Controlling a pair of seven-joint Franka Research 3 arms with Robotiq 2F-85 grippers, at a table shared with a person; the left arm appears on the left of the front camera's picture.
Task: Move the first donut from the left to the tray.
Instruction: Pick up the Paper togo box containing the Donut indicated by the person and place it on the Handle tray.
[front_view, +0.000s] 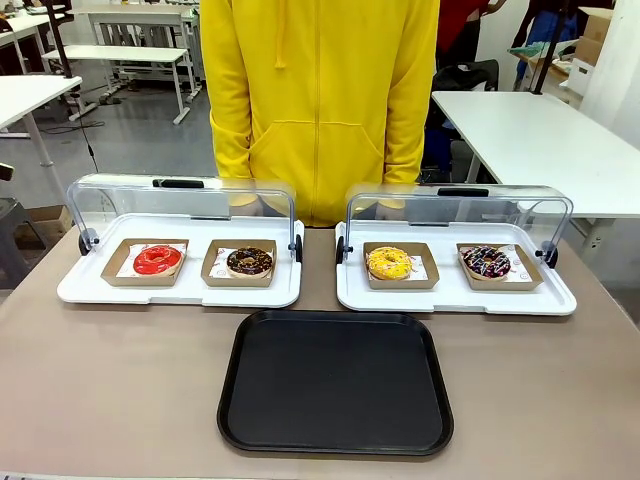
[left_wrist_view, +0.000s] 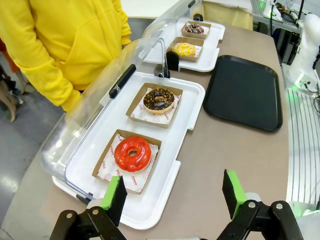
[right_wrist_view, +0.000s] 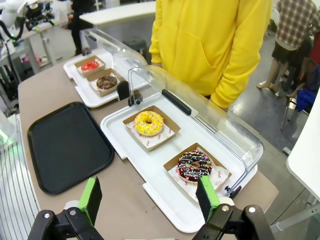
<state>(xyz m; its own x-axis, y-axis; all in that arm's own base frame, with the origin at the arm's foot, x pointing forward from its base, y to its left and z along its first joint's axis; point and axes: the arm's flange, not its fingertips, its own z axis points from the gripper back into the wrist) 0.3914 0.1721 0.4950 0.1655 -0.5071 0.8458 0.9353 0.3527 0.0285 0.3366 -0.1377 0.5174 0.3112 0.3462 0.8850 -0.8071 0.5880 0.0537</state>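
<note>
Red donut (front_view: 158, 260) in cardboard holder (front_view: 116, 266), beyond far-left corner of black tray (front_view: 335, 385); left gripper (left_wrist_view: 174, 182) and right gripper (right_wrist_view: 148, 186) spread wide, empty.

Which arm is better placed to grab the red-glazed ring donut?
Left: the left gripper, open, hovers beside the red-glazed ring donut; the right gripper hangs by the sprinkled chocolate donut.

Brown table (front_view: 110, 400): left white tray (front_view: 90, 285), right white tray (front_view: 455, 300) far side; black tray (front_view: 335, 385) nearer.
</note>
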